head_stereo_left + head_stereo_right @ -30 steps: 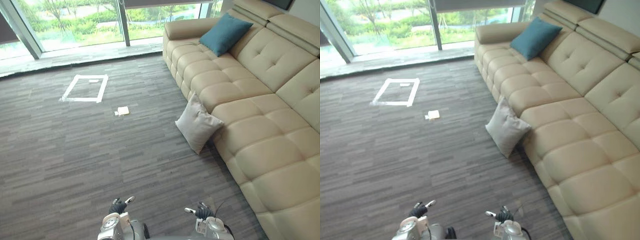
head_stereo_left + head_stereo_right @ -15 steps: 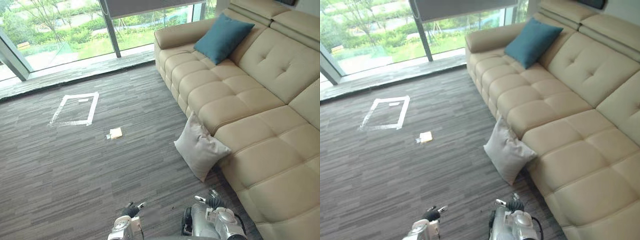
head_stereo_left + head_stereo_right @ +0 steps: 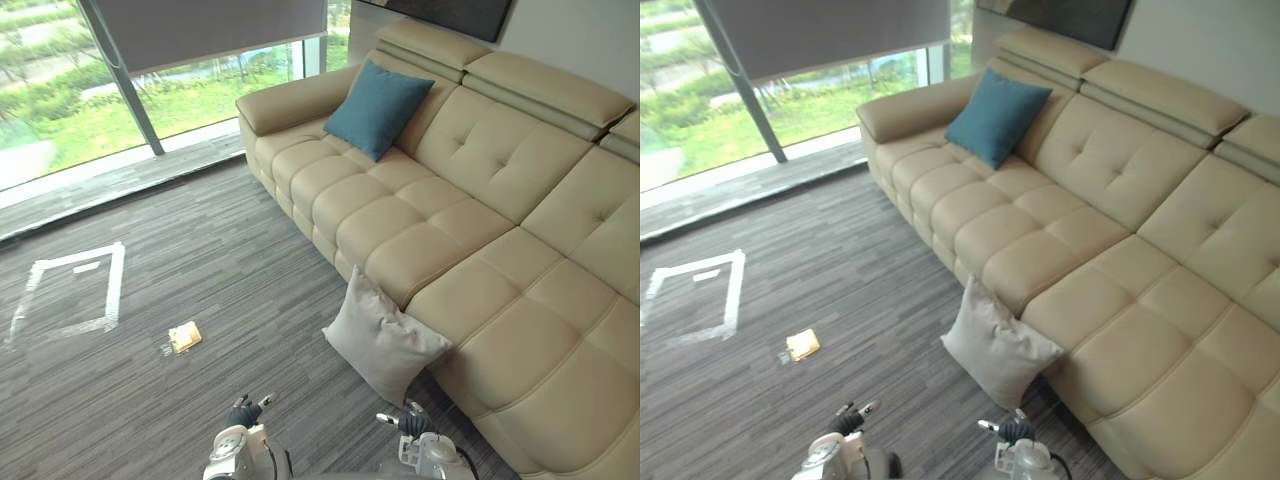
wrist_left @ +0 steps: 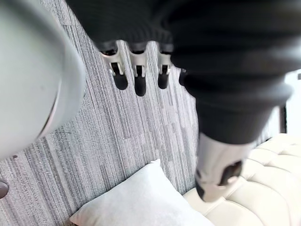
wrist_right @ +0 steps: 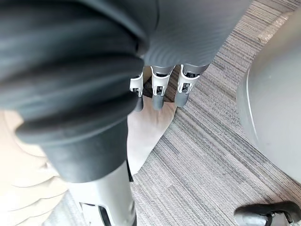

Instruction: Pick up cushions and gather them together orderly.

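A living room seen from the robot's head, looking down at a grey carpeted floor (image 3: 230,250) with a long beige sofa (image 3: 480,220) along its right edge.

There are 2 cushions, well apart. A grey cushion (image 3: 383,340) stands on the floor, touching the sofa's front edge about midway along it. It leans back against the sofa front, which is probably what keeps it upright. Its broad face turns out toward the open floor, and 1 edge faces up. It looks roughly square, so no long axis stands out.

A teal cushion (image 3: 378,108) sits on the seat at the sofa's far corner, near the armrest. It is propped against the backrest, face toward the room, with an edge uppermost (much like the grey one).

The left robot hand (image 3: 243,412) and the right robot hand (image 3: 410,424) hang low at the near edge of the floor. Both hold nothing, with fingers straight and relaxed. The right one is just beside the grey cushion, so that cushion seems the likely first pick.

Farther off on the floor lie a white tape square (image 3: 70,295) and a small tan object (image 3: 184,336).
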Robot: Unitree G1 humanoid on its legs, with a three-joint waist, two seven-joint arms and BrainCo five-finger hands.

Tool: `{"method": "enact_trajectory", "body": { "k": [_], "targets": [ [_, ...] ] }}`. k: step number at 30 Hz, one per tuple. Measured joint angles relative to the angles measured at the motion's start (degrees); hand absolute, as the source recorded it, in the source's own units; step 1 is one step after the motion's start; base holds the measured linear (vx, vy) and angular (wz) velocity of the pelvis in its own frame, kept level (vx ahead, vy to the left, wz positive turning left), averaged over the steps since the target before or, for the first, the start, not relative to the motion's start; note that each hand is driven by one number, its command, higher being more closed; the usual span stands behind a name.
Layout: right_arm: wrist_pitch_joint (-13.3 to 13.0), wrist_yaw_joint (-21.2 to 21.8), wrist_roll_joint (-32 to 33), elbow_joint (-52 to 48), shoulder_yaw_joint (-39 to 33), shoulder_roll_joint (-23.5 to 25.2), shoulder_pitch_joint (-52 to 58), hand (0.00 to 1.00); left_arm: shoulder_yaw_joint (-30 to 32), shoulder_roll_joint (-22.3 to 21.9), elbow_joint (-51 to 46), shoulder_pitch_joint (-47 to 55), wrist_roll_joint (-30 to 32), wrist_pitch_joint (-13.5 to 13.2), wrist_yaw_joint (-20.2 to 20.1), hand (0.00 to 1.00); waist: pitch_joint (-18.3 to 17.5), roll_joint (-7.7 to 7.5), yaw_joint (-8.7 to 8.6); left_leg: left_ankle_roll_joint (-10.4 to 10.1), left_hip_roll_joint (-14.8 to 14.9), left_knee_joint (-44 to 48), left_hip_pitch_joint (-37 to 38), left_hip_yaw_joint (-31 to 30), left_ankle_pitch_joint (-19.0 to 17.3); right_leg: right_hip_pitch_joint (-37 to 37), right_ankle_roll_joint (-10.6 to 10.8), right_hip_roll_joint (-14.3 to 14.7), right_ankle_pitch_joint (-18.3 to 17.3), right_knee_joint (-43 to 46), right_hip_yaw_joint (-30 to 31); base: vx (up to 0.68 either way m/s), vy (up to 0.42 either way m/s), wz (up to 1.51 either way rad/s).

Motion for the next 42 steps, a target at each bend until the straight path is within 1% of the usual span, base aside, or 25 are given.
{"method": "enact_trajectory", "body": {
  "k": [1,2,3,5,7,8,9,10,11,12,13,15,16,17,18,19,21,22,24,25,26,27,33,39,42],
  "targets": [
    [-0.05,0.03,-0.01,-0.11,0.05,0.14,-0.66,0.00,0.00,0.10,0.90,-0.19,-0.21,0.14,0.01,0.00,0.57,0.70,-0.18,0.94,-0.17,-1.31,2.87,2.52,-0.71,-4.77,0.05,-0.82,3.49,8.85,-0.19,0.24,0.195,-0.86],
    [-0.07,0.11,-0.07,-0.27,0.14,0.14,-1.38,0.00,-0.02,0.12,1.09,0.02,-0.21,0.41,0.07,0.00,1.03,1.25,-0.23,1.22,-0.12,-3.42,6.77,4.86,-0.92,-7.85,-0.12,-1.81,4.94,15.43,-3.24,0.23,0.184,-0.86],
    [-0.15,0.11,-0.12,-0.43,0.12,0.12,-1.46,0.00,-0.15,0.14,1.17,0.25,-0.20,0.45,0.14,0.00,1.29,1.76,-0.31,1.22,-0.08,-4.93,8.69,5.88,-0.92,-9.05,-0.41,-2.41,4.80,17.53,-5.74,0.22,0.158,-0.74],
    [-0.29,0.12,-0.16,-0.96,0.12,0.11,-1.51,0.00,-0.99,0.56,1.19,0.60,-0.18,0.42,0.22,0.00,1.16,2.07,-0.34,1.14,-0.03,-9.67,13.35,8.66,-0.89,-11.73,-2.03,-3.88,3.83,19.04,-15.07,0.19,0.105,-0.61],
    [-0.49,0.10,-0.23,-1.61,-0.59,0.06,-1.46,0.00,-2.36,1.19,2.10,0.73,-0.13,0.43,0.16,0.00,1.22,2.24,-0.64,0.22,-0.04,-13.98,17.25,11.82,-0.36,-13.15,-3.02,-4.66,3.54,12.70,-25.39,0.22,0.038,-0.63],
    [-0.64,0.09,-0.22,-1.71,-1.03,0.00,-1.51,0.00,-2.64,1.27,2.36,0.71,-0.09,0.55,0.14,0.00,1.23,2.29,-0.87,0.15,-0.06,-14.83,17.86,12.65,-0.32,-13.32,-3.58,-4.61,3.97,9.59,-28.45,0.40,-0.061,-0.71],
    [-0.62,0.08,-0.20,-1.70,-1.64,-0.23,-1.52,0.00,-3.80,1.89,3.29,0.47,0.43,0.61,-0.04,0.00,1.24,1.83,-1.38,-0.25,-0.97,-16.32,19.51,13.96,-0.09,-12.77,-5.81,-3.52,8.68,-1.39,-33.24,0.29,-0.063,-0.48],
    [-0.60,0.08,-0.21,-1.68,-1.71,-0.23,-1.50,0.00,-3.97,2.03,3.30,0.47,0.49,0.65,-0.04,0.00,1.19,1.60,-1.41,-0.25,-1.28,-16.45,19.68,13.89,-0.09,-12.58,-6.51,-3.30,9.65,-2.86,-33.38,0.41,-0.118,-0.62],
    [-0.57,0.14,-0.19,-1.60,-2.08,-1.10,-1.70,0.00,-4.55,1.97,3.89,0.41,1.00,0.74,-0.13,0.00,1.41,1.87,-1.67,-0.35,-1.44,-17.20,20.76,13.84,-0.05,-11.47,-11.34,-2.49,8.59,-4.33,-33.95,0.25,-0.084,-0.55],
    [-0.58,0.15,-0.19,-1.62,-2.40,-1.73,-2.26,0.00,-4.63,1.00,4.33,0.12,1.21,0.86,-0.26,0.00,1.90,3.92,-1.75,-1.52,-0.54,-17.03,20.92,13.76,0.70,-11.03,-11.89,-1.27,8.86,-4.78,-34.09,0.31,-0.104,-0.60],
    [-0.65,0.06,-0.18,-1.95,-3.88,-2.35,-2.43,0.00,-4.66,0.14,4.33,0.11,2.31,0.99,-0.29,0.00,1.94,4.70,-2.60,-2.92,-0.56,-16.19,21.33,13.28,1.90,-10.32,-11.62,-0.86,7.27,-4.78,-33.74,0.29,-0.083,-0.36],
    [-0.51,-0.01,-0.17,-1.83,-5.60,-2.77,-2.02,0.00,-4.63,-0.96,4.11,-0.30,3.18,1.00,-0.33,0.00,2.16,4.97,-2.72,-3.33,1.18,-9.06,20.90,11.18,2.14,-7.75,-11.14,-0.13,5.15,-4.91,-33.54,0.31,-0.140,-0.08],
    [-0.47,0.01,-0.16,-2.00,-5.31,-3.06,-1.17,0.00,-4.69,-1.27,3.68,-0.52,3.21,1.08,-0.40,0.00,2.21,4.83,-2.85,-4.37,3.49,0.52,17.91,8.68,2.72,-5.38,-10.79,0.59,4.14,-5.52,-33.35,0.22,-0.145,-0.12],
    [-0.39,0.01,-0.13,-2.14,-4.86,-3.24,-0.65,0.00,-4.97,-1.38,2.33,-0.26,3.17,1.06,-0.45,0.00,2.29,4.65,-2.56,-7.16,6.31,12.09,13.66,5.68,4.94,-3.58,-10.71,1.52,3.41,-6.33,-32.62,0.16,-0.089,-0.35],
    [-0.29,0.00,-0.12,-2.12,-4.74,-3.39,-0.50,0.00,-4.90,-1.39,1.46,0.48,3.17,0.95,-0.44,0.00,2.16,4.89,-2.13,-7.94,7.80,18.50,10.59,4.15,4.72,-2.76,-11.00,2.54,3.15,-6.88,-31.92,0.11,-0.013,-0.64],
    [-0.26,-0.06,-0.09,-2.11,-4.80,-3.35,-0.55,0.00,-4.66,-1.37,0.66,0.91,3.16,0.76,-0.35,0.00,2.11,5.13,-2.21,-7.34,8.80,21.65,8.01,3.39,3.95,-2.19,-11.22,3.31,2.91,-7.55,-30.88,0.20,0.027,-0.76],
    [-0.14,-0.20,0.05,-2.13,-5.37,-3.34,-0.74,0.00,-4.39,-1.43,0.18,0.84,3.04,0.68,-0.30,0.00,2.14,5.10,-2.36,-4.72,8.91,19.53,3.89,2.61,1.02,-1.33,-10.83,4.08,3.12,-8.95,-28.65,0.19,0.052,-0.66],
    [-0.05,-0.28,0.04,-2.06,-5.36,-3.35,-0.67,0.00,-4.35,-1.44,-0.44,0.92,3.01,0.56,-0.27,0.00,2.24,4.82,-2.09,-3.68,8.29,15.01,2.89,1.88,-0.18,-1.03,-10.40,4.61,3.35,-9.58,-26.46,0.15,0.112,-0.83],
    [-0.06,-0.48,0.04,-1.51,-5.22,-3.31,-0.91,0.00,-4.31,-1.42,-0.69,0.92,2.73,0.07,-0.16,0.00,2.30,4.65,-1.62,-3.14,5.96,4.66,2.15,-3.21,-0.61,-1.03,-9.33,4.97,3.46,-9.47,-22.86,0.13,0.179,-1.03],
    [-0.08,-0.56,0.04,-1.31,-4.83,-3.39,-0.94,0.00,-4.27,-1.42,-0.69,0.97,2.55,-0.01,-0.15,0.00,2.26,4.68,-1.62,-1.97,4.47,-0.62,2.14,-6.68,0.40,-1.49,-8.38,5.44,3.30,-9.08,-20.53,0.09,0.199,-1.15],
    [-0.07,-0.62,0.04,-0.87,-4.33,-3.39,-0.96,0.00,-4.23,-1.41,-0.65,0.95,2.47,-0.03,-0.11,0.00,2.12,4.53,-1.24,-3.89,3.77,-2.63,2.54,-9.20,1.19,-2.58,-7.33,5.97,3.03,-8.14,-17.89,0.13,0.325,-1.41],
    [-0.11,-0.66,0.05,-0.08,-3.58,-3.24,-1.14,0.00,-4.30,-0.72,-0.01,0.81,2.06,0.02,0.07,0.00,1.01,3.34,-0.75,-3.55,3.06,-3.82,3.73,-5.84,0.49,-3.29,-5.88,5.97,3.50,-8.30,-14.28,0.10,0.223,-1.16],
    [-0.01,-1.04,0.06,1.04,-3.60,-2.97,0.18,0.00,-4.49,0.12,2.17,0.12,2.07,0.05,0.08,0.00,-0.32,1.20,-0.67,-2.76,0.93,-6.79,7.57,0.88,-0.07,-2.52,-3.00,5.18,7.31,-13.54,-8.61,0.11,0.202,-0.54],
    [-0.06,-1.48,0.05,1.17,-3.68,-3.75,-0.21,0.00,-5.57,0.71,3.24,-0.42,2.03,0.03,0.33,0.00,0.20,2.24,-0.60,-2.75,0.38,-7.74,8.49,2.53,-0.07,-3.64,-2.86,4.79,7.34,-12.23,-7.15,0.01,0.036,-0.19],
    [-0.13,-2.35,0.54,1.45,-4.26,-4.42,-2.28,0.00,-6.53,1.45,2.94,-3.02,1.71,-0.03,1.75,0.00,3.19,2.15,-0.41,-1.72,0.40,-2.99,2.98,1.54,-0.71,-8.97,-2.85,4.54,7.30,-7.73,-7.42,-0.11,-0.042,0.06]
  ]
}}
